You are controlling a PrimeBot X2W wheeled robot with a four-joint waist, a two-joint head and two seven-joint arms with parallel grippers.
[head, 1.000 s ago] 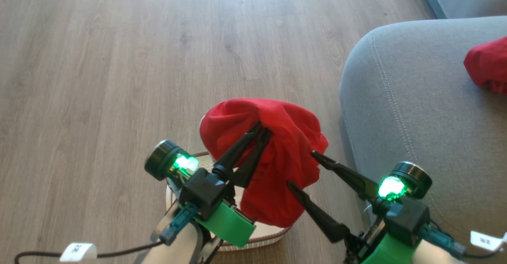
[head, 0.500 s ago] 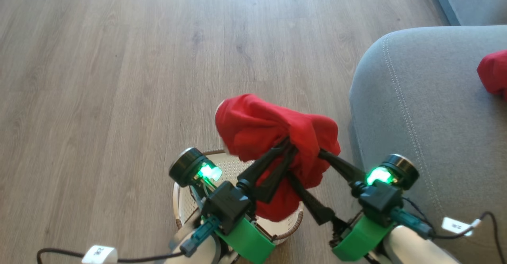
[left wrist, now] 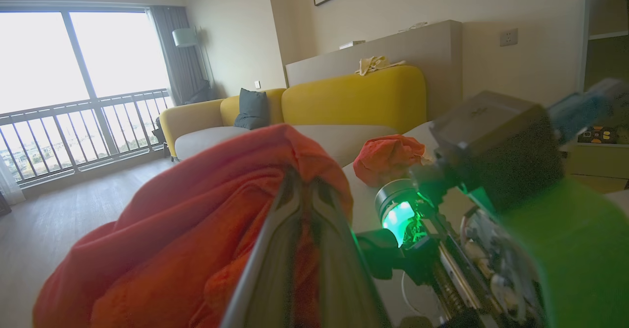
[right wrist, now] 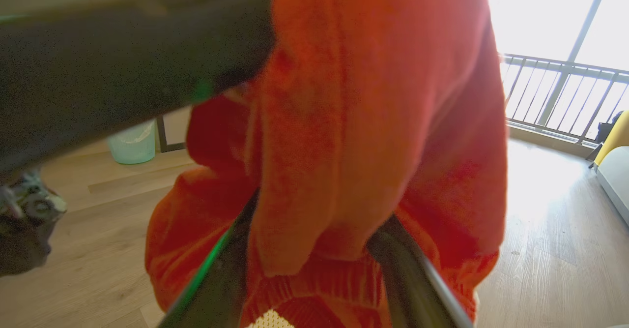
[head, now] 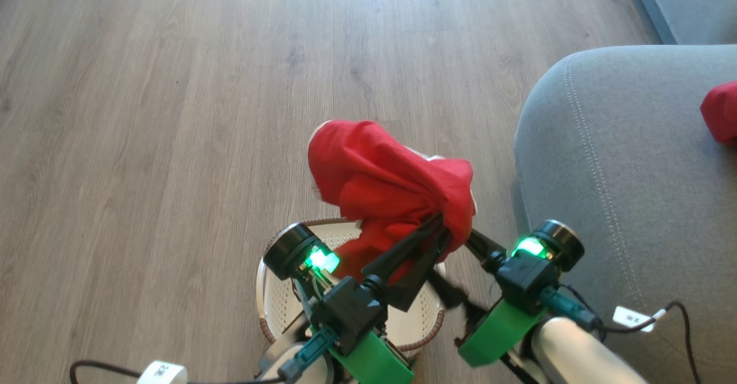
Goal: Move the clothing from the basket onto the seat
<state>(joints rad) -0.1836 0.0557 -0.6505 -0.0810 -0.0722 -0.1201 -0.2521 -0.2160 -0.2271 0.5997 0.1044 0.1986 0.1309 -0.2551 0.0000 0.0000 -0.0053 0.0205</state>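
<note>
While left gripper point(head: 439, 225) clamps bunched clothing point(head: 380, 165) (soft, red), right gripper point(right wrist: 314, 239) straddles it, spread.

Soft cloth clothing point(head: 391, 182), perforated plastic basket point(head: 282, 303), matt woven-fabric seat point(head: 622, 171)

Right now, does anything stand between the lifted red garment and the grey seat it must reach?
Nothing visible does. The red garment hangs pinched in the left gripper above the basket, and wood floor shows between it and the rounded edge of the seat. A second red garment lies on the seat, far from that edge.
</note>
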